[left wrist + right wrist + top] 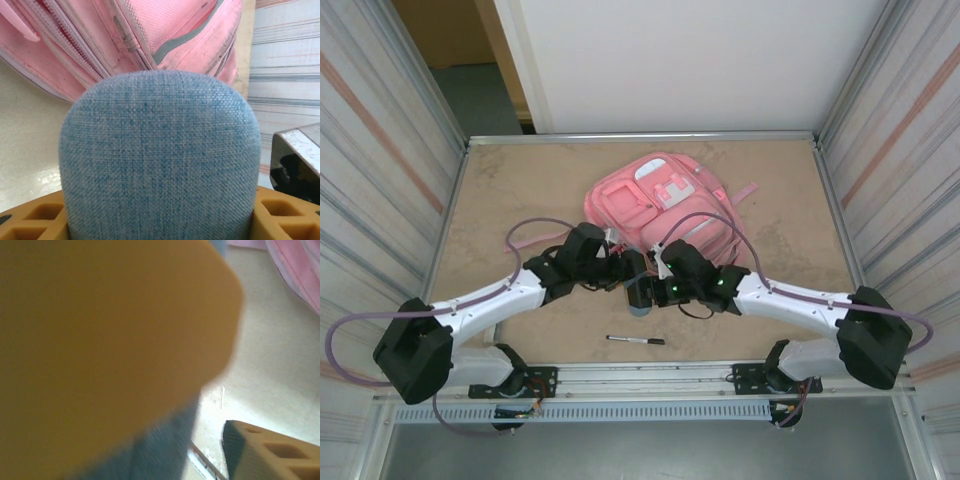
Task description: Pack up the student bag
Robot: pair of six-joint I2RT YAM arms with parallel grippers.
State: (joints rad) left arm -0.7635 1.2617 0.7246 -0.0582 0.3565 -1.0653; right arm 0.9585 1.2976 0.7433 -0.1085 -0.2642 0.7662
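Student bag (655, 200) lies flat at upper centre of the counter (520, 180). Just below it, the left claw (159, 220) is clamped on a blue fabric pouch (160, 150). The right claw (220, 405) is right at the pouch too, closing on it. A black pen (636, 340) lies lower centre.

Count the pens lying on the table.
1. A black pen lies on the table near its front edge, apart from the student bag. Others could be hidden under or inside the bag.
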